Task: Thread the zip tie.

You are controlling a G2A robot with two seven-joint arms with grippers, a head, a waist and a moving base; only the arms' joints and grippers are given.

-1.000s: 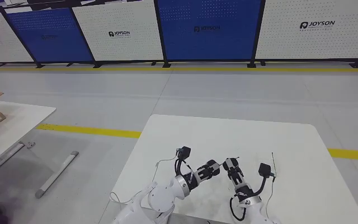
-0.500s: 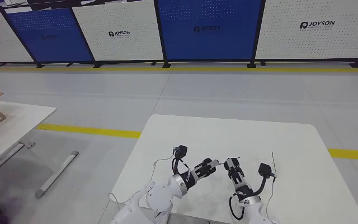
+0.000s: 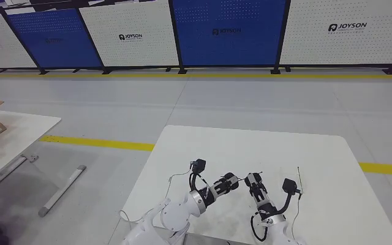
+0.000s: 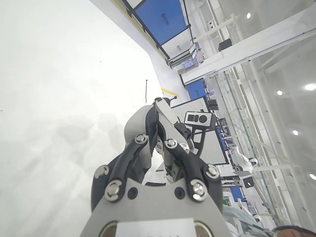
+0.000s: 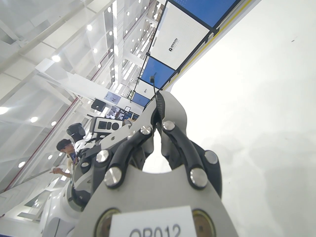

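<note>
White table (image 3: pixel 306 147), spare tie (image 4: pixel 146 91) beyond clenched left jaws in left wrist view; right jaws tight on zip tie (image 5: pixel 152 77).

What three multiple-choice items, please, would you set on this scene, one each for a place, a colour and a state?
1. Where does the loose zip tie lie?
A. Flat on the white table, by itself
B. On the floor by the yellow line
C. Hung on a blue panel

2. What colour is the held zip tie in the right hand?
A. White
B. Black
C. Yellow

3. In what state is the right hand?
A. Wide open
B. Shut on nothing
C. Shut on the held zip tie

Answers:
1 A: the left wrist view shows it as a thin strap alone on the tabletop.
2 B: the strap and its head stand out dark in the right wrist view.
3 C: the fingers meet at their tips, and the strap sticks out from between them.
</note>
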